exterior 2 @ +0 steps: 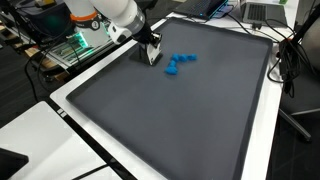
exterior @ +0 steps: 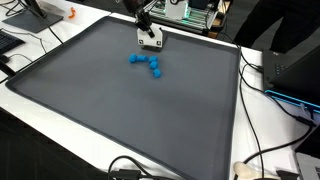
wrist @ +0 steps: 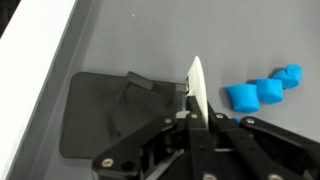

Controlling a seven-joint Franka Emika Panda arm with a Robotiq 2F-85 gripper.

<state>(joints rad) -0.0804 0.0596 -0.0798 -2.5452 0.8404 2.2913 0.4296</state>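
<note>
white card (wrist: pixel 197 85) was standing on edge near the grey mat's (exterior: pixel 100 115) rim | fingers (wrist: pixel 183 120) were pinched tight on its upper edge | blue blocks (wrist: pixel 265 90) sat close by, off the card's flat side, not touching

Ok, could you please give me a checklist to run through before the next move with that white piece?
1. Hand shut on the white piece: ok.
2. White piece standing upright between the fingers, in the wrist view: ok.
3. White piece apart from the blue blocks: ok.
4. White piece's lower edge touching the grey mat: cannot tell.
5. Blue blocks together in one cluster on the mat, in both exterior views: ok.
</note>
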